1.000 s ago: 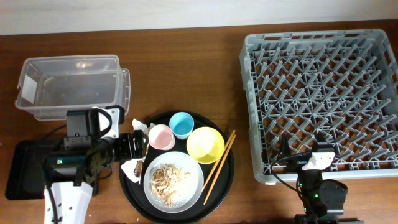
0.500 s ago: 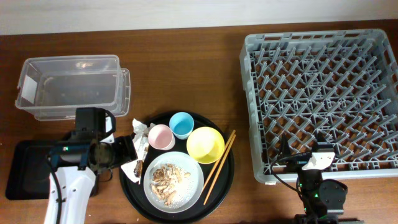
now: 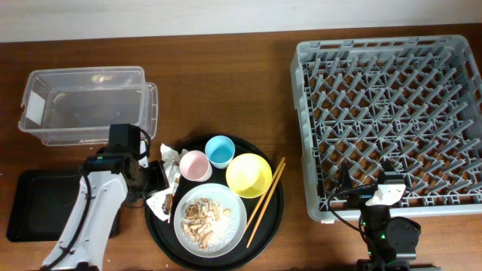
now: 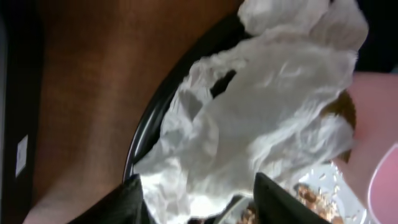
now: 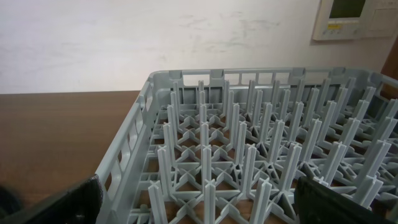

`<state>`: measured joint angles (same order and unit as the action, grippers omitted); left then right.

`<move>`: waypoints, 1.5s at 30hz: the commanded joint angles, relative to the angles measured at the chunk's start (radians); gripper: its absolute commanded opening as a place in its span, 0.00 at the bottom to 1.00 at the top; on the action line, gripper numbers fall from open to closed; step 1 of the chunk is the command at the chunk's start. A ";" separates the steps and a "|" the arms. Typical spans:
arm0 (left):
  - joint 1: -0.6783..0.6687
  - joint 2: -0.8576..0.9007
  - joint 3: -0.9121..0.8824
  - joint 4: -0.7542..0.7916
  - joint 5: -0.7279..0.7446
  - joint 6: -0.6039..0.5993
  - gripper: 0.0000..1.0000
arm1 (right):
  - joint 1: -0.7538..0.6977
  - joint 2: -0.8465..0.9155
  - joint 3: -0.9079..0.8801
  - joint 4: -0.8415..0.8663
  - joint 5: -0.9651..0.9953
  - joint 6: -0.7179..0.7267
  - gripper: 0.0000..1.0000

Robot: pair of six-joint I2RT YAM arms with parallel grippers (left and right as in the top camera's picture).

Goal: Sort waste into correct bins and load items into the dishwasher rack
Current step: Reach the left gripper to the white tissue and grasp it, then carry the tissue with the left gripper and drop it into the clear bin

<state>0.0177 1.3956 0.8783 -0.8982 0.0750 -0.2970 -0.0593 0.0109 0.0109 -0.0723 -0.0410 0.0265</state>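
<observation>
Crumpled white paper (image 3: 166,155) lies at the left edge of the round black tray, over a gold-brown scrap (image 4: 343,109). My left gripper (image 3: 160,178) is open, and its fingers (image 4: 198,182) straddle the paper (image 4: 261,106). On the tray are a pink cup (image 3: 195,165), a light-blue cup (image 3: 221,150), a yellow bowl (image 3: 248,175), wooden chopsticks (image 3: 265,197) and a pale plate (image 3: 235,220) holding beige food scraps (image 3: 202,214). My right gripper (image 3: 361,194) is open and empty (image 5: 199,205), facing the grey rack (image 3: 301,113) from its front edge.
The clear plastic box (image 3: 144,102) with a white label stands at the back left. The shallow black tray (image 3: 34,203) lies at the front left beside my left arm. The round black tray (image 3: 276,211) sits between my left arm and the rack (image 5: 143,106).
My left arm has come down, uncovering more of the shallow black tray, with its gripper still at the crumpled paper. The right arm has not moved.
</observation>
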 commanded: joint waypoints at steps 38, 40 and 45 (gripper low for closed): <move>0.231 -0.346 0.151 0.008 -0.098 -0.108 0.00 | -0.007 -0.007 -0.005 -0.006 0.008 0.003 0.99; 0.246 -0.345 0.151 0.136 -0.097 -0.184 0.00 | -0.007 -0.007 -0.005 -0.006 0.008 0.003 0.99; 0.246 -0.255 0.151 0.616 -0.097 -0.185 0.00 | -0.007 -0.007 -0.005 -0.006 0.008 0.003 0.99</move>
<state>0.2604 1.0752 1.0210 -0.4160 -0.0162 -0.4587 -0.0593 0.0116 0.0109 -0.0723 -0.0410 0.0265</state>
